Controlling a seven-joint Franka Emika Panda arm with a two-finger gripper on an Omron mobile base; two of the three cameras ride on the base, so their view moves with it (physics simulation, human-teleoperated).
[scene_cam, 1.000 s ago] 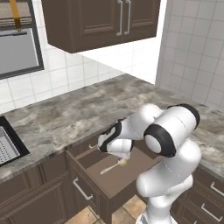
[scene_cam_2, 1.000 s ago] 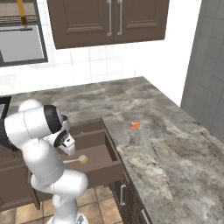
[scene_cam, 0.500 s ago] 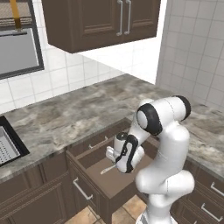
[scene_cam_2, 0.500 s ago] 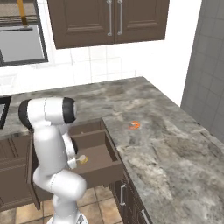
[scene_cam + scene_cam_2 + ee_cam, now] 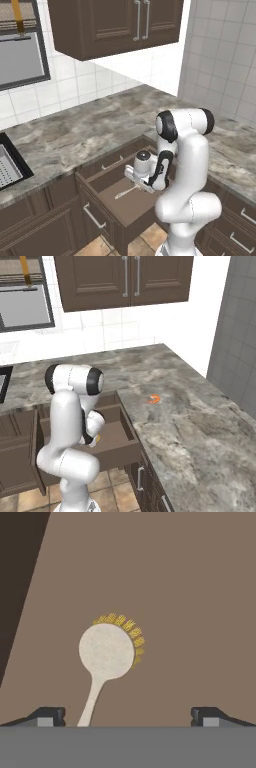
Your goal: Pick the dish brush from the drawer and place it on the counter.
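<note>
The wide dark drawer stands pulled out under the counter, showing its lighter brown floor. The dish brush lies flat on that floor, a pale cream stick with a round head and yellow bristles. In the left base view the dish brush is a thin pale line. My gripper hangs open just above it, fingertips wide apart, and the handle runs down between them, nearer the left tip. The gripper points down into the drawer. Nothing is held.
A small curled orange object lies on the counter to the right of the drawer. A sink sits at the far left. Dark wall cabinets hang above. Narrower drawers with silver handles flank the open one.
The arm has folded in and the hand has turned downward and sunk into the open drawer, ending over the brush. The brush and drawer have not moved.
</note>
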